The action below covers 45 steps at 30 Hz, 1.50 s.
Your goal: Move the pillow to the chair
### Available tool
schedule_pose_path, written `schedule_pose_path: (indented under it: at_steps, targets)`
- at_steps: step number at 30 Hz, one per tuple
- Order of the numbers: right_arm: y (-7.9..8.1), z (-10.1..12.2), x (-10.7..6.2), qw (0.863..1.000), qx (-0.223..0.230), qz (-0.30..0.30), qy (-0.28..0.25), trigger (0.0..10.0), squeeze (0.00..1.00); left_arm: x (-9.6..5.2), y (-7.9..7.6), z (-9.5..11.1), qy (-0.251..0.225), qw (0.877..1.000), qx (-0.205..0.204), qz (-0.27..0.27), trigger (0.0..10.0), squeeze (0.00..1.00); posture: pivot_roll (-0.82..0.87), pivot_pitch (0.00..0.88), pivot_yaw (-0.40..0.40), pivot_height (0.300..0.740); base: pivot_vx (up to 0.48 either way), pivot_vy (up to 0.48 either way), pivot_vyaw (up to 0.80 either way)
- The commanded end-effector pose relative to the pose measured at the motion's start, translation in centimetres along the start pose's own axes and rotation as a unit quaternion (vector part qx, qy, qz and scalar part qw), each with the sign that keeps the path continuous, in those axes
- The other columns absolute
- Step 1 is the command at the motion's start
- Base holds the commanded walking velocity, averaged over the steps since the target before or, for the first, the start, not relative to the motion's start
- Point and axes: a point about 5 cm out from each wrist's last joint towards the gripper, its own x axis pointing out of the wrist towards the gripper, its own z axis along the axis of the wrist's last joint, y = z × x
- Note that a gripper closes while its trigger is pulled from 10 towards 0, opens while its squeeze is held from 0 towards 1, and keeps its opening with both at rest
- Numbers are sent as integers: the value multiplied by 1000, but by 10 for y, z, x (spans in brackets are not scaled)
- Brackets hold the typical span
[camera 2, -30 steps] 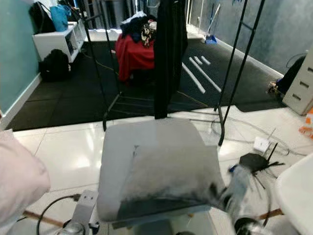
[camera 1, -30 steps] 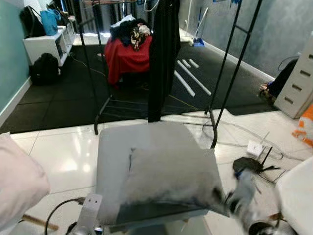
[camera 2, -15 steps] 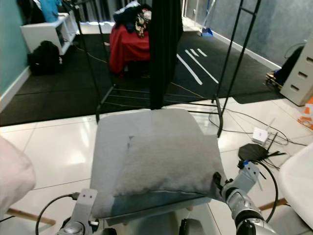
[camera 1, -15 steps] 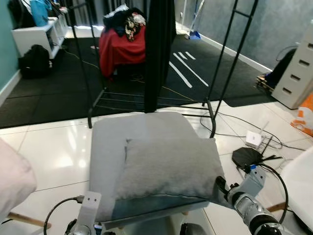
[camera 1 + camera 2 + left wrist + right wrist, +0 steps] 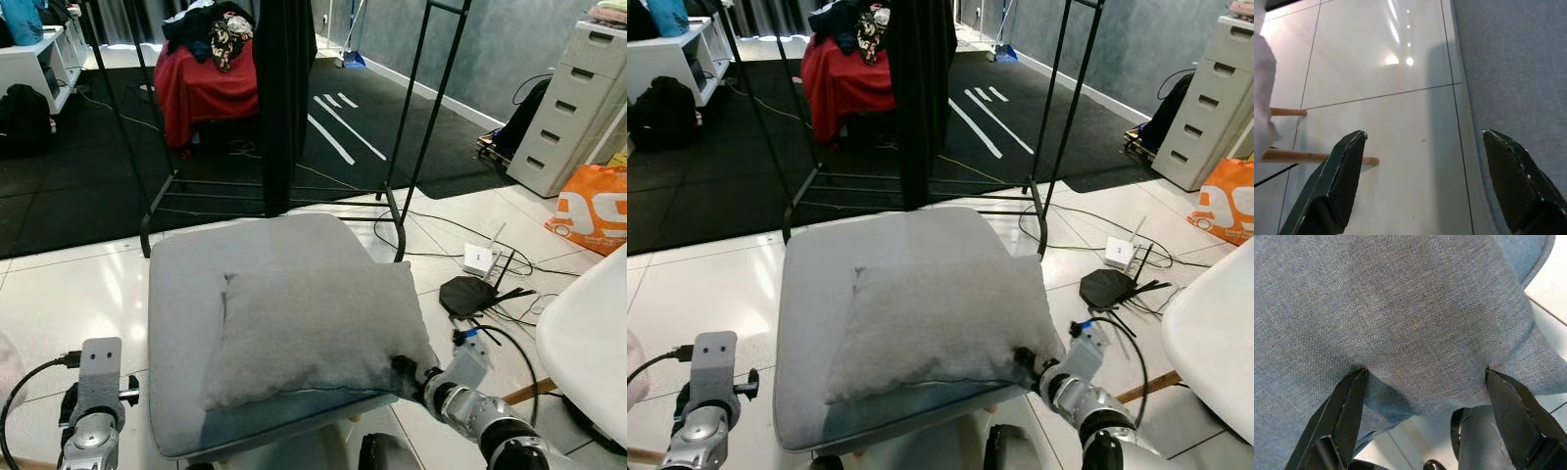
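Note:
A grey pillow (image 5: 313,328) lies flat on the grey seat of the chair (image 5: 181,284) right in front of me. My right gripper (image 5: 404,368) is at the pillow's near right corner. In the right wrist view its fingers (image 5: 1347,401) stand wide apart, open, pressed against the pillow fabric (image 5: 1415,318) that spans the gap between them. My left gripper (image 5: 1422,147) hangs open over the white tiled floor (image 5: 1376,73), just off the chair's left edge (image 5: 1513,58), with nothing in it.
A black clothes rack with a dark garment (image 5: 284,88) stands just behind the chair. A router and cables (image 5: 470,294) lie on the floor to the right, near a white rounded seat (image 5: 588,343). White drawers (image 5: 573,98) and an orange bag (image 5: 593,211) stand farther right.
The camera has swung to the right. My right arm, blurred in motion one second ago, has settled at the pillow's near right corner. The pillow stays on the seat.

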Motion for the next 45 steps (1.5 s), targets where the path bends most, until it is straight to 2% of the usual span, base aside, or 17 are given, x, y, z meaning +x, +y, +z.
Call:
schedule_pose_path:
  at_steps: [1, 6, 10, 12, 14, 17, 19, 20, 22, 23, 25, 26, 27, 28, 31, 40, 45]
  targets:
    - [2, -8, 1, 1000, 8, 7, 21, 10000, 0, -1, 0, -4, 5, 1000, -4, -1, 10000, 0, -109, 84, -51, 483, 0, 0, 0]
    - [19, -7, 4, 998, 20, 51, 32, 10000, 0, -2, 2, -4, -1, 1000, -3, -3, 10000, 0, -108, 92, -49, 468, 0, 0, 0]
    - [21, -8, 4, 997, 24, 55, 40, 10000, 0, -3, 0, -6, -1, 1000, -3, -6, 10000, 0, -101, 100, -53, 463, 0, 0, 0]
    - [24, -12, 4, 996, 19, 61, 67, 10000, 0, -4, 0, -8, -1, 1000, -2, -8, 10000, 0, -102, 104, -52, 458, 0, 0, 0]
    - [25, -24, 1, 988, -10, 66, 138, 10000, 0, -6, 0, -11, 0, 1000, 0, -10, 10000, 0, -105, 107, -51, 448, 0, 0, 0]
    - [25, -26, 0, 985, -19, 69, 156, 10000, 0, -6, 1, -12, 1, 1000, 1, -10, 10000, 0, -106, 110, -52, 443, 0, 0, 0]
    - [16, -20, -3, 980, -85, 47, 173, 10000, 0, -8, 1, -16, 4, 1000, 1, -11, 10000, 0, -109, 112, -57, 433, 0, 0, 0]
    - [16, -20, -3, 980, -85, 47, 173, 10000, 0, -8, 1, -16, 4, 1000, 1, -11, 10000, 0, -109, 112, -57, 433, 0, 0, 0]
    - [0, 0, -8, 976, -159, -2, 147, 10000, 0, -9, 0, -19, 9, 1000, 1, -12, 10000, 0, -114, 113, -56, 423, 0, 0, 0]
    - [0, 0, -8, 976, -159, -2, 147, 10000, 0, -9, 0, -19, 9, 1000, 1, -12, 10000, 0, -114, 113, -56, 423, 0, 0, 0]
    - [-9, 21, -12, 969, -216, -36, 110, 10000, 0, -10, 0, -22, 12, 1000, 2, -14, 10000, 0, -117, 112, -58, 413, 0, 0, 0]
    - [-9, 21, -12, 969, -216, -36, 110, 10000, 0, -10, 0, -22, 12, 1000, 2, -14, 10000, 0, -117, 112, -58, 413, 0, 0, 0]
    - [-12, 43, -18, 972, -218, -46, 68, 10000, 0, -12, -1, -24, 15, 1000, 4, -15, 10000, 0, -123, 107, -60, 403, 0, 0, 0]
    - [-14, 52, -21, 974, -215, -55, 49, 10000, 0, -12, -2, -25, 17, 1000, 4, -16, 10000, 0, -126, 104, -61, 398, 0, 0, 0]
    - [-16, 63, -24, 977, -202, -60, 24, 10000, 0, -13, -4, -27, 19, 1000, 5, -18, 10000, 0, -129, 101, -64, 383, 0, 0, 0]
    - [-13, 55, -19, 984, -173, -34, -7, 10000, 0, -14, -7, -28, 17, 1000, 5, -21, 10000, 0, -119, 95, -61, 353, 0, 0, 0]
    - [-12, 69, -24, 983, -176, -4, -58, 10000, 0, -14, -6, -27, 14, 1000, 8, -22, 10000, 0, -115, 95, -58, 328, 0, 0, 0]
